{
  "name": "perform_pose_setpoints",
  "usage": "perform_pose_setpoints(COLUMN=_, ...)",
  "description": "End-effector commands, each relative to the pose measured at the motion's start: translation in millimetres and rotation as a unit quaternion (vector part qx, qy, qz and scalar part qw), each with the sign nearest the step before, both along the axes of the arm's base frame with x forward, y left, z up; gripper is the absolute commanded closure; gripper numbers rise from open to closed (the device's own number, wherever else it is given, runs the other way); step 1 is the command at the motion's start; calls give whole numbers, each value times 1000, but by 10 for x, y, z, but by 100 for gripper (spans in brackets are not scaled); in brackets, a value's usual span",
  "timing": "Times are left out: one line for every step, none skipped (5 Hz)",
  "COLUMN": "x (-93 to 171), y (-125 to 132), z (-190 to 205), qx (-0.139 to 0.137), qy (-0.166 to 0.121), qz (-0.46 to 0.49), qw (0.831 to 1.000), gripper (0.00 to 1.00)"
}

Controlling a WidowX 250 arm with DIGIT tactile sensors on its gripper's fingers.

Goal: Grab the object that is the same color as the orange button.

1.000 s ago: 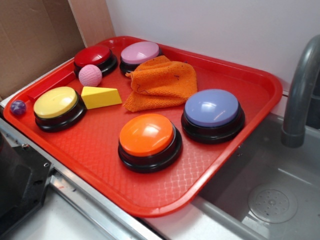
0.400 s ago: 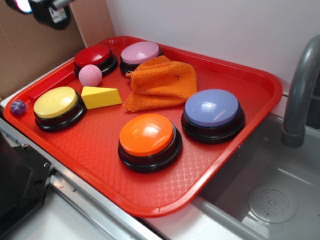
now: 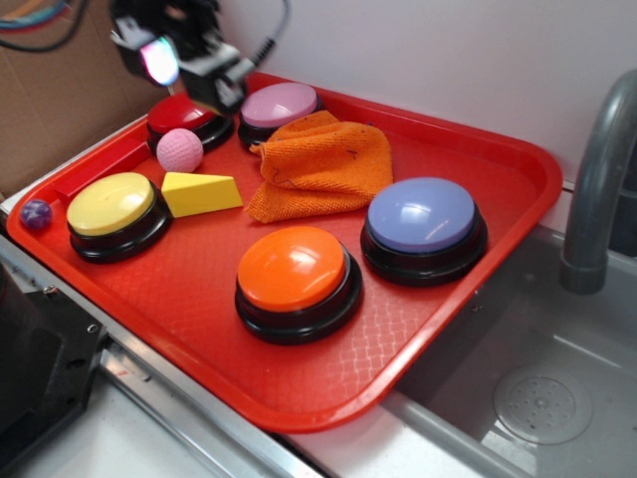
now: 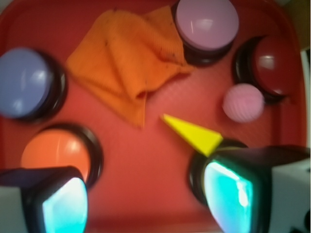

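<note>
Gripper (image 3: 184, 60) now lower over tray's (image 3: 518, 159) far-left corner, jaws released (empty), orange cloth (image 3: 323, 164) unobstructed

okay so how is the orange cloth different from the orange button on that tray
The orange cloth is soft, knitted and crumpled into folds; the orange button is a hard, glossy round dome. The cloth is orange all over with a few dark specks, while the button sits on a black base. The cloth lies farther back, beside the pink button; the orange button sits nearer the front. They share the orange color and the red tray.

Red tray (image 3: 498, 189) holds yellow wedge (image 3: 202, 193), pink ball (image 3: 179, 150) (textured) — blue button (image 3: 422, 215) right.
</note>
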State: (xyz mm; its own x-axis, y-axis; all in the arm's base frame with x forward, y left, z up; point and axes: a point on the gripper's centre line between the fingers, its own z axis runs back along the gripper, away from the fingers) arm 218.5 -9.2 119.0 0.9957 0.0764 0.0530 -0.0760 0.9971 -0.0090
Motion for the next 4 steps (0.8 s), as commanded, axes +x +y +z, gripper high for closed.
perform_pose_setpoints(x=423, y=88, z=-488, qx=-30, qy=-25, qz=53, qw=998, gripper=0)
perform_pose_setpoints(x=592, y=49, z=-673, qx=-31, qy=-30, qz=71, qw=997, gripper=0)
perform_pose_setpoints(x=648, y=40, z=-796, qx=-37, qy=-34, qz=95, qw=994, gripper=0)
perform_pose_setpoints(x=696, y=47, z=-902, qx=-44, qy=-32, qz=98, qw=994, gripper=0)
